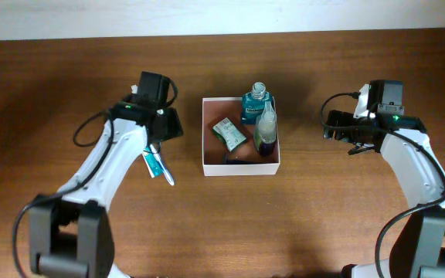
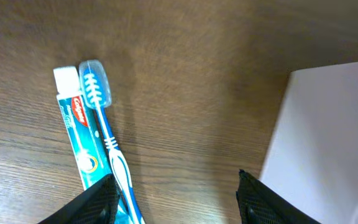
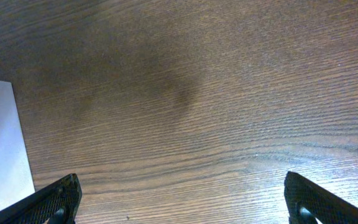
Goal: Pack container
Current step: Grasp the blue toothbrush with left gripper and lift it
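Note:
The container (image 1: 240, 167) is a square white-walled box with a reddish-brown floor at the table's middle. It holds a teal bottle (image 1: 256, 105), a clear bottle with purple liquid (image 1: 266, 130) and a green packet (image 1: 229, 133). A blue toothbrush (image 2: 102, 122) and a teal toothpaste tube (image 2: 76, 138) lie side by side on the wood left of the container; they also show in the overhead view (image 1: 157, 164). My left gripper (image 2: 178, 200) is open and empty, between them and the container's wall (image 2: 319, 137). My right gripper (image 3: 182, 200) is open and empty over bare wood right of the container.
The tabletop is dark brown wood. A small dark object (image 1: 235, 158) lies at the container's front inside wall. The container's white wall shows at the left edge of the right wrist view (image 3: 2, 149). A pale wall borders the table's far edge.

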